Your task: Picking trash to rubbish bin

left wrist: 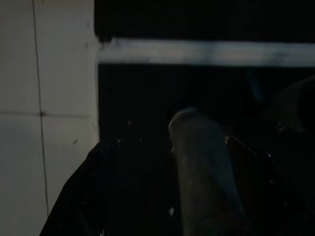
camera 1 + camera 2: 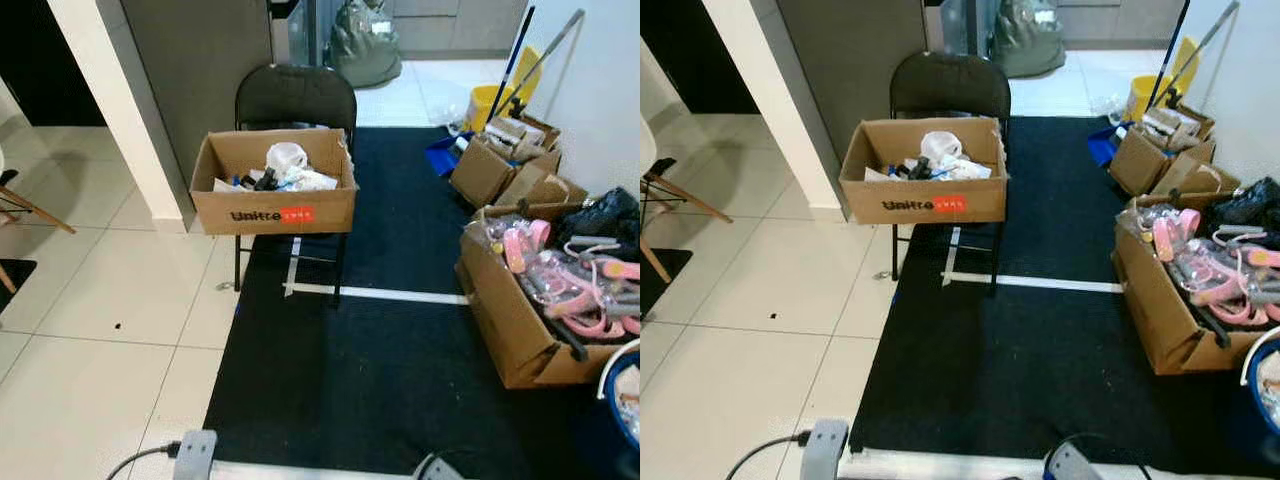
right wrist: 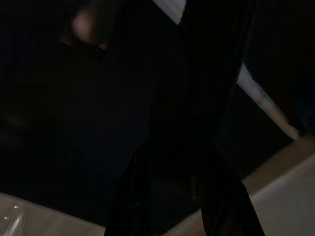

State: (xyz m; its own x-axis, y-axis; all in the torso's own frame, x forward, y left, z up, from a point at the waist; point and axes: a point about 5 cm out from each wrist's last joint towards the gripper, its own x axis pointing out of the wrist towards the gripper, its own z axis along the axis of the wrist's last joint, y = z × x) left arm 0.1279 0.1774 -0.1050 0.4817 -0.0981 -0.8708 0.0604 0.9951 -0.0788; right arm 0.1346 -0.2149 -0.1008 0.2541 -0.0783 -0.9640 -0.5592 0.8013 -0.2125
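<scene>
Nearest, both arms hang low over the black mat (image 2: 380, 370). The left tool (image 1: 206, 167) and the right tool (image 3: 182, 162) sit in deep shade above the mat's edge, and I cannot tell whether either tool's fingers are apart or together. To the right stands an open cardboard box (image 2: 505, 320) full of pink plastic items (image 2: 580, 280). A white tape line (image 2: 390, 294) crosses the mat. Beyond it, a black folding chair (image 2: 295, 95) carries a cardboard box (image 2: 275, 205) printed with a logo, holding crumpled white trash (image 2: 288, 160). Farther right are more boxes (image 2: 500, 165) and a yellow mop bucket (image 2: 490, 100).
</scene>
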